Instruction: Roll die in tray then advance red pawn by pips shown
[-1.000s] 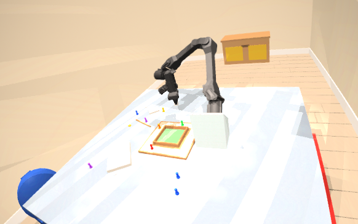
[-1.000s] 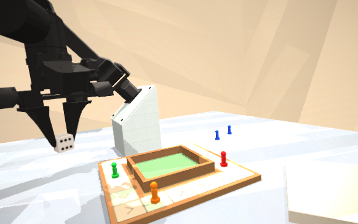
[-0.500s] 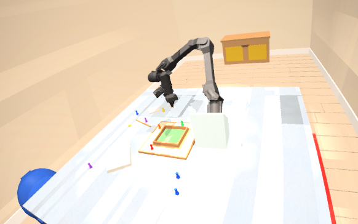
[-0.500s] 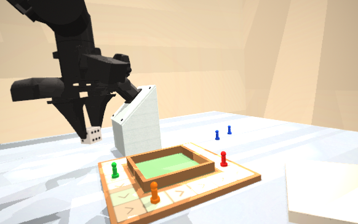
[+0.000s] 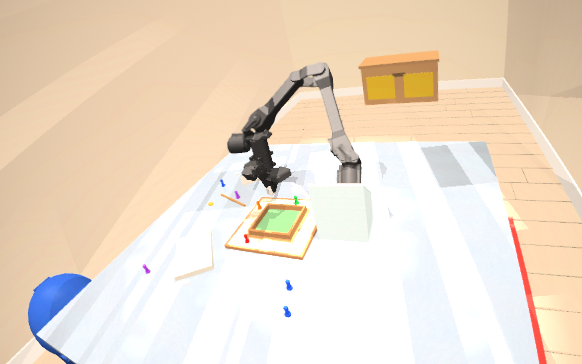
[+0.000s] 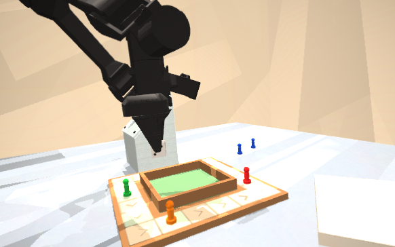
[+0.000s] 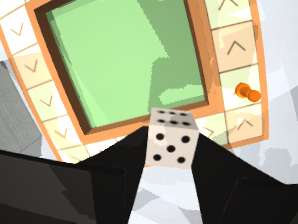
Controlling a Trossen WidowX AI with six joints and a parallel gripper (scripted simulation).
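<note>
Matt black plastic-looking gripper point(image 6: 157, 149); smooth white die point(image 7: 170, 139), black pips. Tray point(image 6: 227, 186): wood-toned rim, flat green felt-like floor. Board point(image 6: 271, 198): pale tiles, wood-toned edge. Glossy plastic-looking red pawn point(image 6: 246, 175). Smooth whitish table point(image 6: 288, 159).

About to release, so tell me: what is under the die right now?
The die, clamped in the gripper, hangs above the tray near its edge; the wrist view shows green floor and wooden rim past it. The spot directly beneath is covered by the die itself.

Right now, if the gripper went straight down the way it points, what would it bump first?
Probably the tray, near its wooden rim. The gripper holds the die above it, though depth is unclear.
</note>
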